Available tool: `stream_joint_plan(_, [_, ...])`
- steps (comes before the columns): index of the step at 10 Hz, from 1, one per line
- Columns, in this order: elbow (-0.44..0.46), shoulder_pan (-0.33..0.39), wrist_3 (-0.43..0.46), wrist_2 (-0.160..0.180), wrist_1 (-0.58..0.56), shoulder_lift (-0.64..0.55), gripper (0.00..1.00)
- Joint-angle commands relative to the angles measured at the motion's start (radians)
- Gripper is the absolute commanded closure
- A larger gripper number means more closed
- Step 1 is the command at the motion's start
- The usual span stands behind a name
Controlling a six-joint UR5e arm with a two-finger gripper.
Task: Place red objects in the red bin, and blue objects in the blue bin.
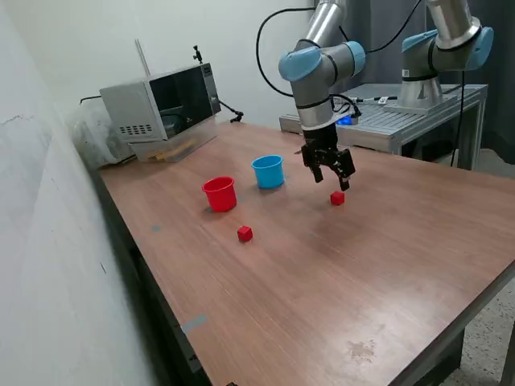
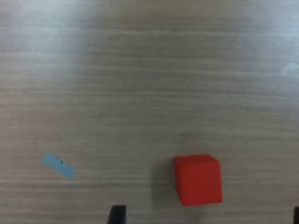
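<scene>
Two small red cubes lie on the wooden table: one (image 1: 337, 198) just below my gripper, one (image 1: 245, 233) nearer the front, in front of the red cup (image 1: 220, 194). The light-blue cup (image 1: 268, 171) stands to the exterior view's right of the red cup. My gripper (image 1: 332, 177) hangs open and empty a little above the table, just above the first red cube. In the wrist view that cube (image 2: 198, 179) sits between my fingertips, one of which (image 2: 117, 213) shows at the frame's edge. No dark-blue cubes are in view.
A microwave-like grey box (image 1: 161, 104) stands at the table's far corner. A second robot arm (image 1: 447, 44) and a metal bench (image 1: 418, 112) are behind the table. A bit of blue tape (image 2: 58, 166) is stuck on the tabletop.
</scene>
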Motion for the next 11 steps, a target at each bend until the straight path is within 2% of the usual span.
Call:
stream_joint_plan(1, [0.001,0.000,0.000,-0.005,-0.010,0.023,0.00])
stream_joint_plan(6, [-0.001,0.002,0.000,-0.007,-0.015,0.049,0.00])
stream_joint_plan(7, [-0.001,0.002,0.000,-0.010,-0.014,0.053,1.00])
stream_joint_plan(8, [-0.001,0.002,0.002,-0.036,-0.014,0.053,1.00])
stream_joint_plan(11, [-0.004,0.005,0.005,-0.045,-0.010,0.053,1.00])
